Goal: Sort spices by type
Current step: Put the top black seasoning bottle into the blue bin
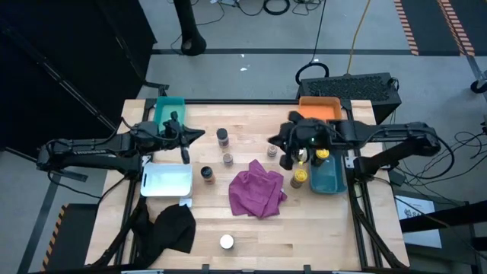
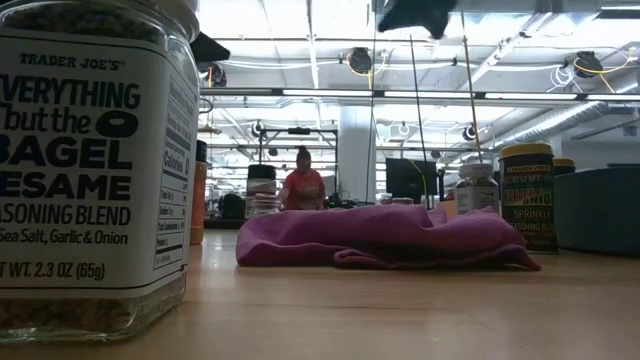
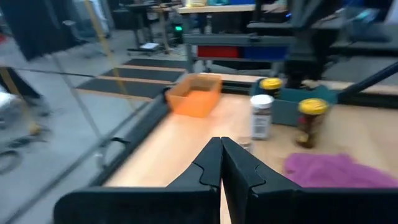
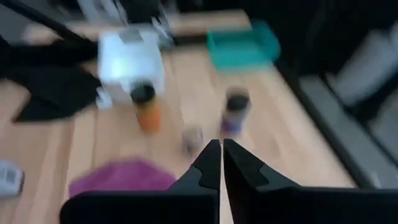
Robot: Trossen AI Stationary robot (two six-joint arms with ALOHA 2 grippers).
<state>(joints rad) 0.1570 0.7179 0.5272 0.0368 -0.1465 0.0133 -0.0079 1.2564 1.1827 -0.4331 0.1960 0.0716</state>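
One yellow-lidded spice jar seems to sit in the dark blue plastic tray at three o'clock; other jars dot the wooden worktop. Both end effectors hover pinched, empty.

Eight spice jars, four trays.

Seasoning jar label "Trader Joe's Everything but the Bagel"

bare wood between the arms, jars and magenta cloth scattered mid-table
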